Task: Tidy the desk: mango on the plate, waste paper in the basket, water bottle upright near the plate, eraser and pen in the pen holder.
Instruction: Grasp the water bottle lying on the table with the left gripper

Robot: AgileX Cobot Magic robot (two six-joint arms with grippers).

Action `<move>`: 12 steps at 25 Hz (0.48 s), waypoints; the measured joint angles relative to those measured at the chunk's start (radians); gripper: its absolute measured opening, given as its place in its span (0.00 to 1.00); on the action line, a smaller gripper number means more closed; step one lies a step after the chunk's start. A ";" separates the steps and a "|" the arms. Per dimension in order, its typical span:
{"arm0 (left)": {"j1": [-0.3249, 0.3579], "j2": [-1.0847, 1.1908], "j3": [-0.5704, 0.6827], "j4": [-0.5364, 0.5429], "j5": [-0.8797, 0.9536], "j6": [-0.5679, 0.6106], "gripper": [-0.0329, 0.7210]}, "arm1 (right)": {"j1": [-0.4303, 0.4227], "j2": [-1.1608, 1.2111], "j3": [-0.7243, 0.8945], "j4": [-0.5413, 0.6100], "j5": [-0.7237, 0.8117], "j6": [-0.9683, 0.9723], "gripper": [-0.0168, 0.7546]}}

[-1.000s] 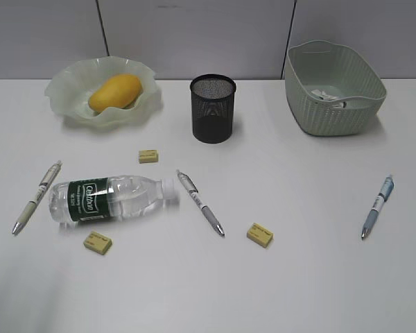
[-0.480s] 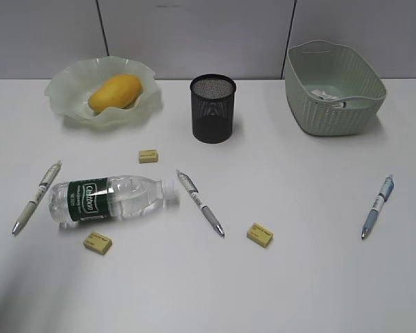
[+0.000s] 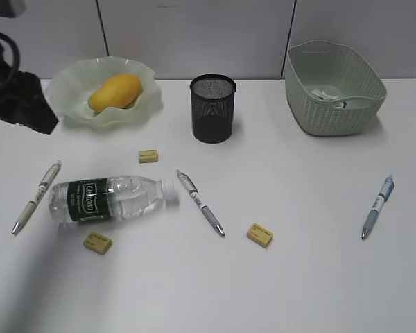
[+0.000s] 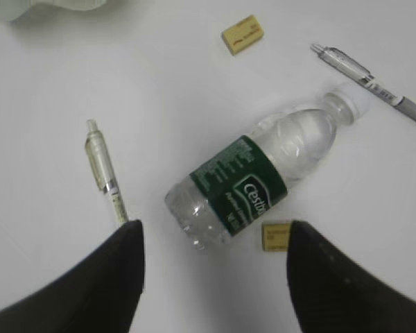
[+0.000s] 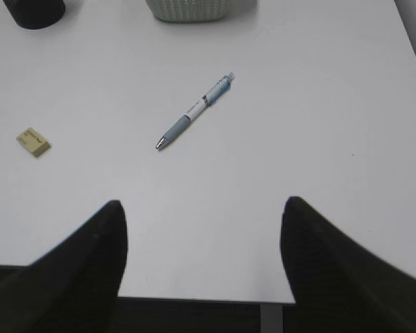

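Newly entered at far left, the blurred left arm [image 3: 14, 97] is frame-cropped; both grippers [image 4: 211, 239] [image 5: 201, 208] gape empty.

Cluttered white desk [image 3: 298, 277]

1. One mango [image 3: 115, 91], in the one plate [image 3: 69, 97].
2. One pen holder [image 3: 213, 109], the landmark here.
3. One basket [image 3: 333, 104], right of the holder, with one waste paper [image 3: 326, 95] scrap inside.
4. One water bottle [image 3: 111, 198], lying front-left of the holder.
5. Three pens: grey pen [image 3: 200, 202], left pen [image 3: 36, 197], blue pen [image 3: 377, 206].
6. Three erasers: nearest the holder [image 3: 148, 156], front eraser [image 3: 260, 234], and left eraser [image 3: 97, 242].
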 joint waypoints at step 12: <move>-0.229 0.295 -0.181 0.142 0.117 0.352 0.73 | 0.000 0.000 0.000 0.000 0.000 0.000 0.73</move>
